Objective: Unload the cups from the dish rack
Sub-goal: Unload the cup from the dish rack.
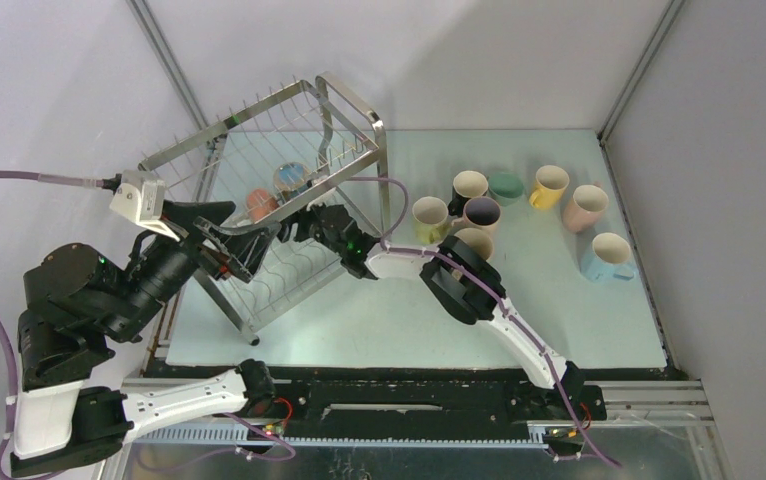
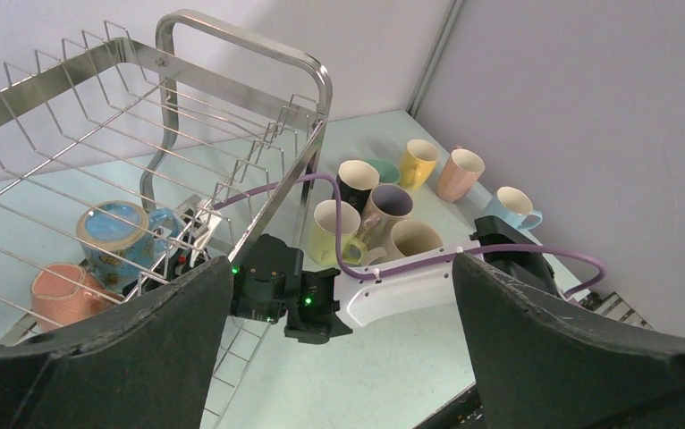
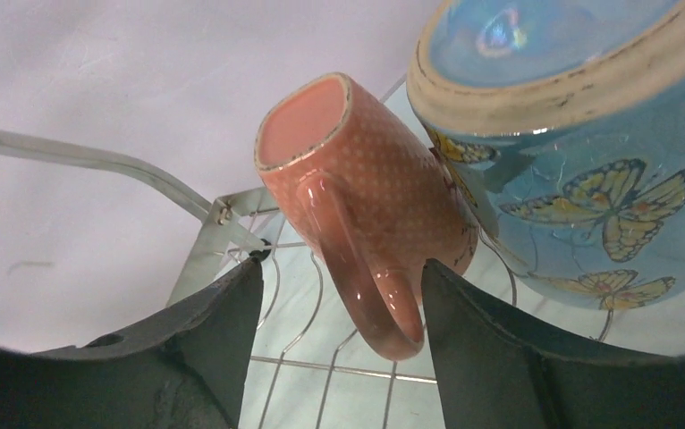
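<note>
Our right hand [image 3: 341,286] is inside the dish rack [image 1: 229,122]. Its fingers are apart, one on each side of the pink cup [image 3: 366,197] handle. A blue cup [image 3: 589,170] with butterflies sits just beside it. Our left hand [image 2: 341,268] is wide apart and holds nothing. Other cups [image 1: 549,185] stand on the bench [image 1: 559,320].

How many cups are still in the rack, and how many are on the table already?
Cups in the dish rack: 2 (orange-red cup, blue butterfly cup)
Cups on the table: 8
Total: 10 cups
</note>
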{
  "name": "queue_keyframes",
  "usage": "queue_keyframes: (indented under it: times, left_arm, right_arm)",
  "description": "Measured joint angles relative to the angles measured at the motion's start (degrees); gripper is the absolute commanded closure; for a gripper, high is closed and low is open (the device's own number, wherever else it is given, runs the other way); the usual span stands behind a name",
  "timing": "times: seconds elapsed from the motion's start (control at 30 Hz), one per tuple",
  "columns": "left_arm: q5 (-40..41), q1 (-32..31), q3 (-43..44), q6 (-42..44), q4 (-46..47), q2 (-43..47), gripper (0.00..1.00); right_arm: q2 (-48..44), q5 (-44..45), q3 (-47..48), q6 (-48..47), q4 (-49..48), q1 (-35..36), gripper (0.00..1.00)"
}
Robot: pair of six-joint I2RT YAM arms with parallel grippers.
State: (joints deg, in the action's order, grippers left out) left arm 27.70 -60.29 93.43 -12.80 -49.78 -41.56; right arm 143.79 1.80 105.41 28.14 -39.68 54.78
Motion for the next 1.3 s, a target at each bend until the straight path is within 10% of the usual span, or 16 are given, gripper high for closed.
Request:
queue_keyframes:
  times: [1.3]
  left_arm:
    - [-1.57, 0.00, 0.00, 0.35, 1.29, -0.52, 0.00]
  right_arm:
    - [1.20, 1.14, 2.73, -1.07, 4.15, 0.50, 0.58]
